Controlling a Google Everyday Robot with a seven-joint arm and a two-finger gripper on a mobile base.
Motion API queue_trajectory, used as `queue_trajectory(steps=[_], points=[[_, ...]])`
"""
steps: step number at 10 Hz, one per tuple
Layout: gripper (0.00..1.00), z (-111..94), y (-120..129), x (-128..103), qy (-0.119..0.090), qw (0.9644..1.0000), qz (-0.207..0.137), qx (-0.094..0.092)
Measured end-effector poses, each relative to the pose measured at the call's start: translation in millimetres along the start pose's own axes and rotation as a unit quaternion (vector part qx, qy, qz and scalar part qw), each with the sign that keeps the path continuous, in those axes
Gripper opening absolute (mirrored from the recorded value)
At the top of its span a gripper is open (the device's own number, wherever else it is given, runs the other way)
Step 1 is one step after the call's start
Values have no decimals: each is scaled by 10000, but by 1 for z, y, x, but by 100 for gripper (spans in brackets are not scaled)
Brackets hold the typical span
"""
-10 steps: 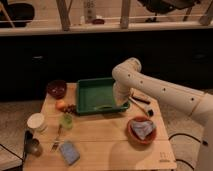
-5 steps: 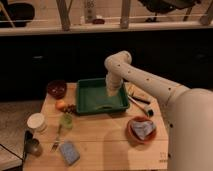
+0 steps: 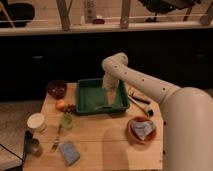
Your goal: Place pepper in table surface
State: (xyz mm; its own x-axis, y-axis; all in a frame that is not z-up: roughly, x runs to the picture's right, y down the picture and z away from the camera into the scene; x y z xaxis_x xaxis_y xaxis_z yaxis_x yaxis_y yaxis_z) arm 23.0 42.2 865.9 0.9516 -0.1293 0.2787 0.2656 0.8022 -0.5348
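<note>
You have the main work ahead: the slim, pale yellow-green pepper (image 3: pixel 102 107) seems to lie in the dark green rectangular tray (image 3: pixel 82 100), near its front wall, not on the light wooden plank table surface (image 3: pixel 107 142). Your cream gripper (image 3: pixel 110 93) hangs in the tray just above the pepper; you cannot tell how its jaws stand or whether they touch it.

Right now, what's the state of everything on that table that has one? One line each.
end effector: down over the green tray.
pepper: appears to lie in the green tray by its front wall, not yet on the table surface.
green tray: flat on the table surface.
dark red bowl: upright, contents unclear.
orange bowl: upright, crumpled cloth inside.
light-green cup: upright.
white cup: upright.
</note>
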Motion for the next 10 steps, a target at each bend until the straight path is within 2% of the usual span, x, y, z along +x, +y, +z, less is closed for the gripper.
queue_trajectory(steps=[5,10], points=[[80,17,1,7,-4,9996,254,74],[80,24,-11,11,-111,9987,323,370]])
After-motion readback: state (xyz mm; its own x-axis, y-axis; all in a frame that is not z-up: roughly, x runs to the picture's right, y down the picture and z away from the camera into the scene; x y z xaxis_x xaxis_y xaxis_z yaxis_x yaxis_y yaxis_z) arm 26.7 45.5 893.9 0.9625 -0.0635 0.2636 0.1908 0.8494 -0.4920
